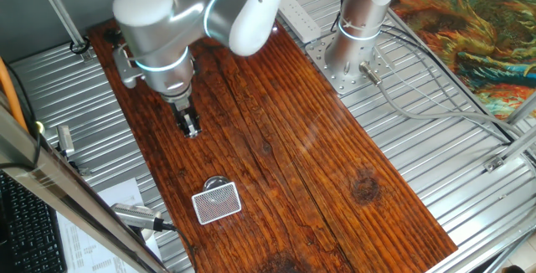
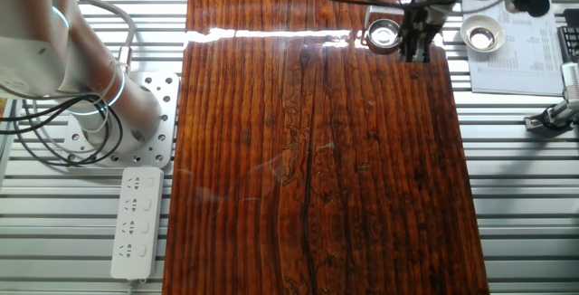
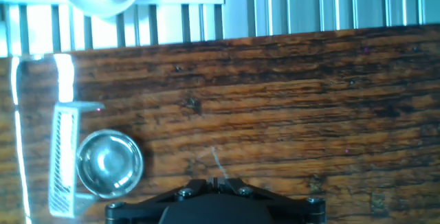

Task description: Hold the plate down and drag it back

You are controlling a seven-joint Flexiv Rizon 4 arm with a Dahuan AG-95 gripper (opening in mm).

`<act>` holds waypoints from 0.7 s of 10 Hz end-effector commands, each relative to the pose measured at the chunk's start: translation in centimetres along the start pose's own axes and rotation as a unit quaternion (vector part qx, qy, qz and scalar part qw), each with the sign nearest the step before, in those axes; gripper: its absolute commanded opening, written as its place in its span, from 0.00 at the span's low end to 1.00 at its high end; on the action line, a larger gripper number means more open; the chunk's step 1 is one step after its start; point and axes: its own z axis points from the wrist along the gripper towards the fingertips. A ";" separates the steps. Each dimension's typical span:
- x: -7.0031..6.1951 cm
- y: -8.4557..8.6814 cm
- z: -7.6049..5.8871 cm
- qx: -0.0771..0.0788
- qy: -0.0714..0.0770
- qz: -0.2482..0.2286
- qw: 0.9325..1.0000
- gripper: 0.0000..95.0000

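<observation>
My gripper (image 1: 192, 128) hangs left of centre, jaws together, above the counter (image 1: 318, 164). The plate (image 1: 216, 182) sits lower centre, touching the white mesh stand; I'd descend well to one side of it.

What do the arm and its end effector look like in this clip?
The arm has smooth, rounded silver-grey and white segments, with thin glowing cyan rings at the joints. Its round base sits on a perforated metal plate, with grey cables running off beside it. The end effector is small, dark and metallic, with two narrow fingers below a silver wrist housing. No markings are legible.
</observation>
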 end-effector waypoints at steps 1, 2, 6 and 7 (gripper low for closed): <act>0.2 -0.1 -0.1 0.003 0.006 -0.009 1.000 0.00; 0.2 -0.1 -0.1 0.004 0.008 -0.011 1.000 0.00; 0.2 -0.1 -0.1 0.006 0.004 -0.005 1.000 0.00; 0.2 -0.1 -0.1 0.002 -0.002 -0.011 1.000 0.00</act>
